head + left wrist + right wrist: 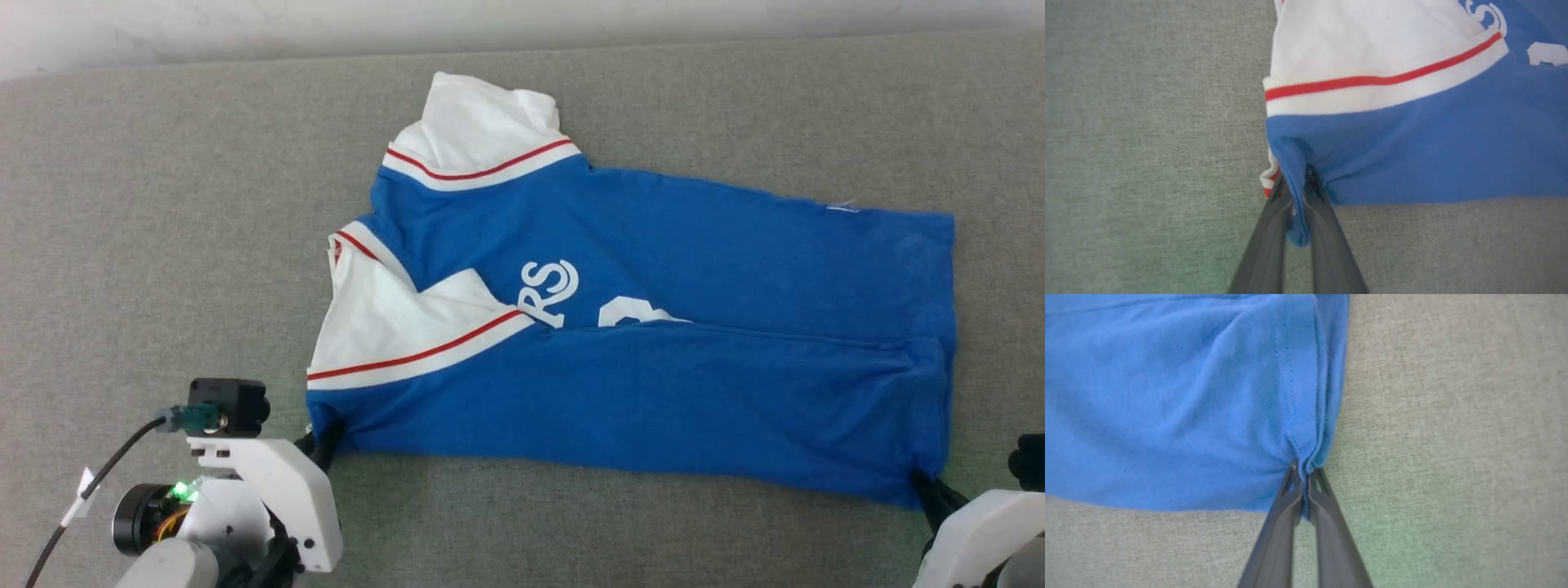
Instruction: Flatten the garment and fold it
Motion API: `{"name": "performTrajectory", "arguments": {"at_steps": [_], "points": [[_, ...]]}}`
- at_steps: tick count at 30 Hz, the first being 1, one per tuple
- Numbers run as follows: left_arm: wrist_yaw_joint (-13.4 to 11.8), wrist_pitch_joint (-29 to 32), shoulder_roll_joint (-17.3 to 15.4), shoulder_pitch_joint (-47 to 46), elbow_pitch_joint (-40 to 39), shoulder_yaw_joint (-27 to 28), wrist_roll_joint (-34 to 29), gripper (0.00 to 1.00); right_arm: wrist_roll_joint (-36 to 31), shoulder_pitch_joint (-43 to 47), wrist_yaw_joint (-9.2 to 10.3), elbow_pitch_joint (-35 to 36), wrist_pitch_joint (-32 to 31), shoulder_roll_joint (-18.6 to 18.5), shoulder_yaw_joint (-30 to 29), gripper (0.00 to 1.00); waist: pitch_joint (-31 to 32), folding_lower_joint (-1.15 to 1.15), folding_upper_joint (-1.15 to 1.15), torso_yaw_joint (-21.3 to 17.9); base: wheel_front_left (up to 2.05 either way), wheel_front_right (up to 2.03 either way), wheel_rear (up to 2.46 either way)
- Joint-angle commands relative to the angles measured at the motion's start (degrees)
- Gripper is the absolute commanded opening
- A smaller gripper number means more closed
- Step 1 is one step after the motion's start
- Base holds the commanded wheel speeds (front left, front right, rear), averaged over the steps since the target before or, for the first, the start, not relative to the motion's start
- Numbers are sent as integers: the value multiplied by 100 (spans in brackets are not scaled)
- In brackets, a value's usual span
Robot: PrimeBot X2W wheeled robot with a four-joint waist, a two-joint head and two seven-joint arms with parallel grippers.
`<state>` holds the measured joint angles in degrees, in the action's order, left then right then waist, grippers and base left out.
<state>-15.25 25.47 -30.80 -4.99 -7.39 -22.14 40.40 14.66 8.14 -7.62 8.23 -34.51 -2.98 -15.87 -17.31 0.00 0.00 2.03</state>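
Left gripper (325,441) and right gripper (927,483), two in all, each clamp a near corner of the one blue garment (694,392), folded lengthwise on the grey surface (163,204); its two white sleeves (482,114) lie at left.

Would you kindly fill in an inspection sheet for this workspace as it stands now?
Surface: grey cloth surface, flat.
Job's things: garment lies lengthwise, its near side folded over and partly covering the white chest print.
Clutter: nothing seen.
Grippers: left gripper shut on the garment's near sleeve-end corner; right gripper shut on its near hem corner.
Cables: black cable with a white tag runs to the left wrist.
Surroundings: pale wall beyond the far edge.
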Motion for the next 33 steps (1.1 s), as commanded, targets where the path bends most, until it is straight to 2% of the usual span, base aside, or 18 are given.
{"name": "performTrajectory", "arguments": {"at_steps": [1, 8, 15, 19, 26, 27, 29, 30, 31, 32, 33], "points": [[-15, 16, -12, 62, 63, 40, 65, 0, 3, -45, 13, -104, 9, 10, 7, 0, 67, 0, 0, -17, 0, 0, 0], [-56, 94, -244, 437, -328, 308, 335, 0, -41, -123, 13, 431, -154, 5, -247, 0, 337, 0, 0, -19, 0, 0, 0], [-391, 454, -527, 1428, -1100, 444, 621, 0, 86, 253, 13, 866, -648, -37, -671, 0, 540, 0, 0, 133, 0, 0, 0], [-549, 404, -396, 1982, -1398, 462, 817, 0, -6, 669, 13, 904, -854, -39, -785, 0, 530, 0, 0, 214, 0, 0, 0], [-439, 28, -48, 2098, -1120, 398, 900, 0, 39, 853, 13, 696, -653, -5, -801, 0, 526, 0, 0, 315, 0, 0, 0], [-401, -13, 24, 2063, -1024, 382, 936, 12, 40, 837, 13, 638, -601, -2, -778, 0, 528, 0, 0, 321, 0, 0, 0], [-312, -110, 127, 1956, -805, 361, 960, 45, 40, 786, 13, 538, -494, 4, -725, 0, 539, 0, 0, 335, 0, 0, 0], [-223, -199, 224, 1846, -597, 351, 994, 85, 56, 744, 13, 447, -379, 7, -655, 100, 551, 0, 0, 347, 0, 0, 0], [-223, -199, 224, 1846, -597, 351, 994, 85, 56, 744, 13, 447, -379, 7, -655, 100, 551, 0, 0, 347, 0, 0, 0], [-190, -239, 247, 1800, -513, 347, 987, 100, 83, 722, 13, 405, -324, 7, -645, 100, 557, 0, 0, 350, 0, 0, 0], [-162, -257, 268, 1764, -453, 343, 996, 100, 102, 702, 13, 379, -288, 8, -627, 100, 563, 0, 0, 350, 0, 0, 0]]}}
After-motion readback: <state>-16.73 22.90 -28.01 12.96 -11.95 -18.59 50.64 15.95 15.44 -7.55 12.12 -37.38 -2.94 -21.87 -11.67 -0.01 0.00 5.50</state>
